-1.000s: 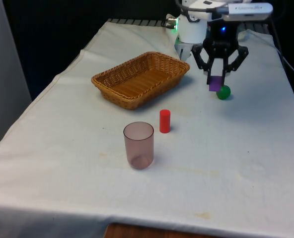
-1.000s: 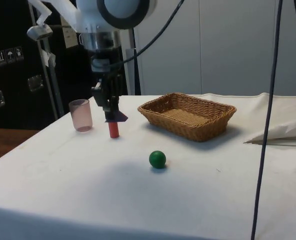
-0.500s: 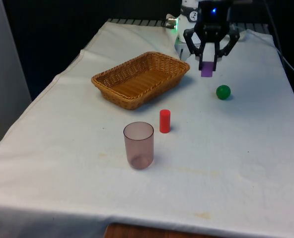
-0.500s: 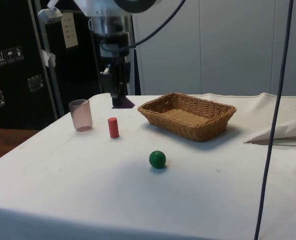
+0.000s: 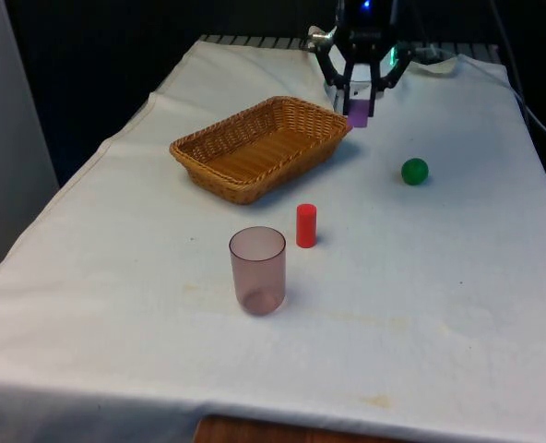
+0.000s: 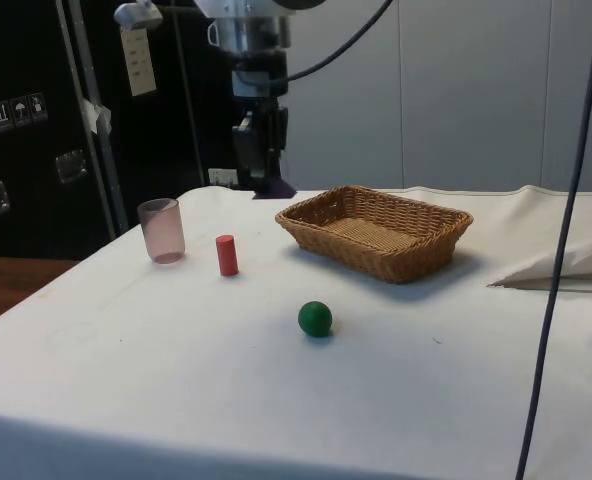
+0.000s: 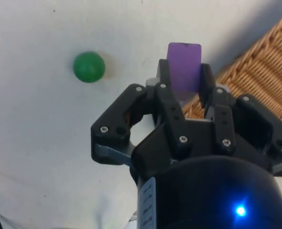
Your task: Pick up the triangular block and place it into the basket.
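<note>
Purple block [image 5: 358, 114], flat-faced, clamped in gripper [image 5: 359, 103], held aloft beside wicker basket [image 5: 219, 140] rim.

**Block carried up and toward the basket**

You see the gripper [image 5: 359, 100] higher than a second ago and shifted toward the front view's left, away from the green ball [image 5: 415, 171] it hung just beside. The purple triangular block [image 5: 358, 113] goes with it, clamped between the fingers [image 7: 163, 90]. It now hangs off the table by the wicker basket [image 5: 255, 152]'s far corner, at its rim. In the side view the gripper [image 6: 267, 180] has left the red cylinder [image 6: 226, 254] and stands nearer the basket.
</note>
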Tool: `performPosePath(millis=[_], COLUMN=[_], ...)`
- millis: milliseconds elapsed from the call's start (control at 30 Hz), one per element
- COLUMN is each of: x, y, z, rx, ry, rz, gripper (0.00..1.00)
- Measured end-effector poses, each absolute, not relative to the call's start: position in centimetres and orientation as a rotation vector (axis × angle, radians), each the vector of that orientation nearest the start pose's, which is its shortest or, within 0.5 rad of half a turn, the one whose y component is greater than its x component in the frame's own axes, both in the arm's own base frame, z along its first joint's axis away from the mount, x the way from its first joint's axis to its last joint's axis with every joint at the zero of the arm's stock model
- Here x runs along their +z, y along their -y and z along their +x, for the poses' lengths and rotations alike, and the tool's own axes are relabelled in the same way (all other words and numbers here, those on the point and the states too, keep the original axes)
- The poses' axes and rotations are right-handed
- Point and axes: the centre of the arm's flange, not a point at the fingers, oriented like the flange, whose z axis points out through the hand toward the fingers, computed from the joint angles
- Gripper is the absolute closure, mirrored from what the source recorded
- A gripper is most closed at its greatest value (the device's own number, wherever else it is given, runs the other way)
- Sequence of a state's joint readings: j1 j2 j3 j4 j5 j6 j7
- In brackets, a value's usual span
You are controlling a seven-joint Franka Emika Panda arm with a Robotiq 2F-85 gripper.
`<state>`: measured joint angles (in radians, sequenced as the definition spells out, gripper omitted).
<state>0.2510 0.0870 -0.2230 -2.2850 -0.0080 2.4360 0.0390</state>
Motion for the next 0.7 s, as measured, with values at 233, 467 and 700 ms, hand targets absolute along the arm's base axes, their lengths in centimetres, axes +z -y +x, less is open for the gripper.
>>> performPosePath(millis=[233, 467, 700], x=[32.3, 32.3, 32.0], y=[0.4, 3.1, 5.4], z=[52.0, 50.7, 49.5], rx=[-0.098, -0.086, -0.079], ry=[-0.003, -0.004, 0.002], rz=[-3.16, -3.156, -3.152], gripper=[0.67, 0.67, 0.67])
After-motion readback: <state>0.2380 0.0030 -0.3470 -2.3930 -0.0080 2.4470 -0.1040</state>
